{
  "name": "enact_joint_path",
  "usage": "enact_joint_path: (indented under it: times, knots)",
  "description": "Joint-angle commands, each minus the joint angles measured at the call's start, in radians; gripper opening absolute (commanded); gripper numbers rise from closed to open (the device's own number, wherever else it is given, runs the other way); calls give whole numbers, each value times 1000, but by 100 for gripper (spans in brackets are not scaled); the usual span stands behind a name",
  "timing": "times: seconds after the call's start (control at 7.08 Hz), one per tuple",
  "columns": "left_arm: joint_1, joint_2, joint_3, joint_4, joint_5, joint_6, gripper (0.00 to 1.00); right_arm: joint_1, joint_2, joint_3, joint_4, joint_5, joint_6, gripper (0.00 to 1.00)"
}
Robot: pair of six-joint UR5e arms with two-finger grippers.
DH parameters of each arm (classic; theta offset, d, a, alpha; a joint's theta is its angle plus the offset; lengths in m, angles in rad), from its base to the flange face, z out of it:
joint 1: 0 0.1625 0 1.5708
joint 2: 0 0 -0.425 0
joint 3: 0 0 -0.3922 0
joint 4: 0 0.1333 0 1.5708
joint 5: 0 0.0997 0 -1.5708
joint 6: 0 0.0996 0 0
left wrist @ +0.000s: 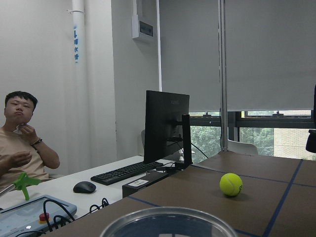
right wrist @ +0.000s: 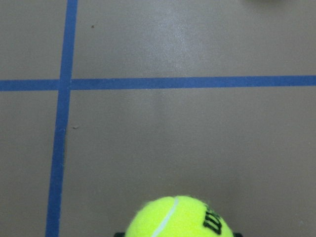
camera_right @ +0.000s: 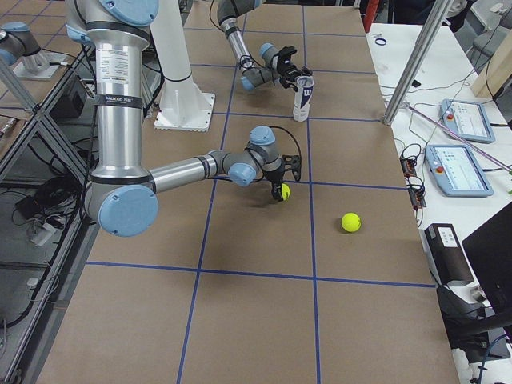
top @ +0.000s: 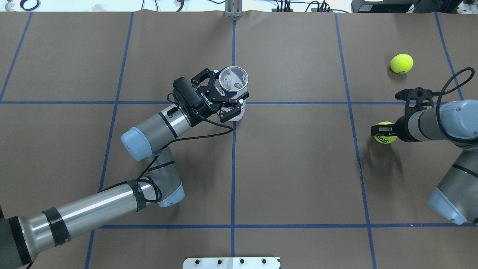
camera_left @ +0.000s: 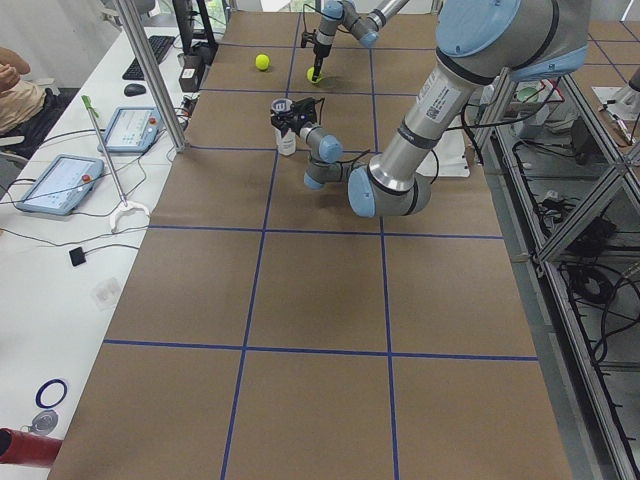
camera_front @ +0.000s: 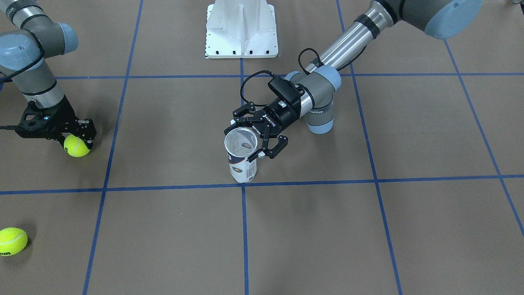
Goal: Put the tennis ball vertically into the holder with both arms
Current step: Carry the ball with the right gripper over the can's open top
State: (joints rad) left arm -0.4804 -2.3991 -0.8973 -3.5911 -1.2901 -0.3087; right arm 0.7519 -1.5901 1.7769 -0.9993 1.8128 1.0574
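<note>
The holder (camera_front: 242, 164), a clear tube with a metal rim and a white and navy label, stands upright near the table's middle; it also shows in the overhead view (top: 234, 83). My left gripper (camera_front: 245, 138) reaches in sideways and is open around its upper part, one finger on each side. The tube's rim (left wrist: 170, 222) fills the bottom of the left wrist view. My right gripper (camera_front: 80, 139) points down and is shut on a yellow tennis ball (camera_front: 77, 146), low over the table far from the holder. The ball also shows in the right wrist view (right wrist: 177, 217).
A second tennis ball (camera_front: 12, 241) lies loose near the table's edge on the right arm's side, also in the overhead view (top: 402, 63). The white pedestal base (camera_front: 241, 28) stands between the arms. Blue tape lines grid the brown table. Operator desks lie beyond the far edge.
</note>
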Motion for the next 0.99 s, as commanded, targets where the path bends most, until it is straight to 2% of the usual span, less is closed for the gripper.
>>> enact_joint_path:
  times: [0.0,0.14,0.28,0.56,0.71,0.85]
  knots:
    - [-1,0,-2,0,0,0,99,4,25,16,-4,8,1,0]
    - [0,0,-2,0,0,-1,99,24,74,30,-40,25,7,0]
    - [0,0,-2,0,0,0,99,27,144,83,-162,40,10,0]
    - [0,0,-3,0,0,0,99,26,391,147,-469,43,94,0]
    - [0,2,-2,0,0,0,99,24,500,157,-574,69,142,0]
    - [0,2,0,0,0,0,99,24,563,182,-626,80,185,0]
